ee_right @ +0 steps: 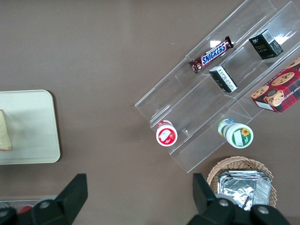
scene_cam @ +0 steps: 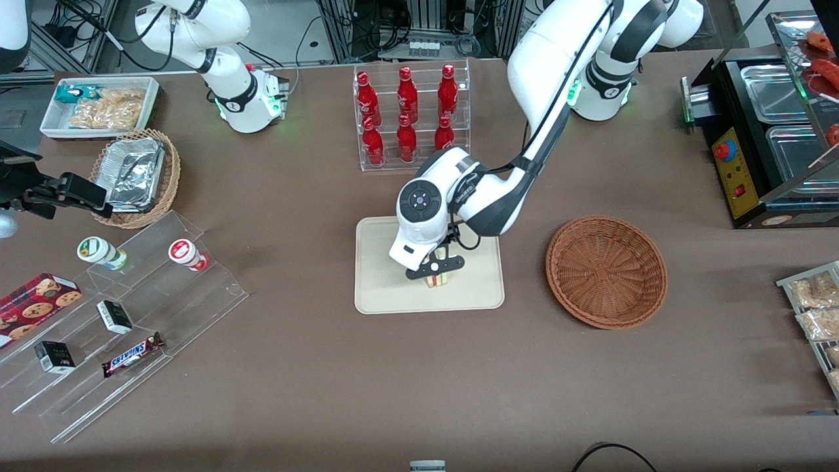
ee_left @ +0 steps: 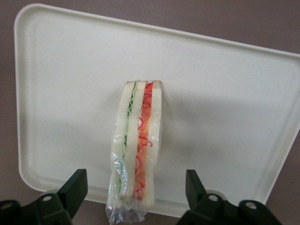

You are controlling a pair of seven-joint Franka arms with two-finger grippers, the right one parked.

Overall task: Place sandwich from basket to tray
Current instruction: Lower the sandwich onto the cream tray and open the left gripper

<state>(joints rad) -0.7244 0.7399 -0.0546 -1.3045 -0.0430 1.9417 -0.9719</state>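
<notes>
The sandwich (scene_cam: 438,280), a plastic-wrapped wedge of white bread with green and red filling, stands on its edge on the cream tray (scene_cam: 387,288), near the tray's middle. My left gripper (scene_cam: 438,274) hangs just above it, open, with a finger on each side and a clear gap to the bread. The wrist view shows the sandwich (ee_left: 138,140) on the tray (ee_left: 225,93), between the spread black fingers (ee_left: 75,187) of the gripper (ee_left: 135,182). The reddish-brown basket (scene_cam: 606,272) lies empty beside the tray, toward the working arm's end.
A clear rack of red bottles (scene_cam: 409,115) stands farther from the camera than the tray. A stepped acrylic shelf (scene_cam: 131,308) with snacks, a tan basket of foil trays (scene_cam: 134,177) and a white bin (scene_cam: 98,105) lie toward the parked arm's end. A black appliance (scene_cam: 767,131) stands at the working arm's end.
</notes>
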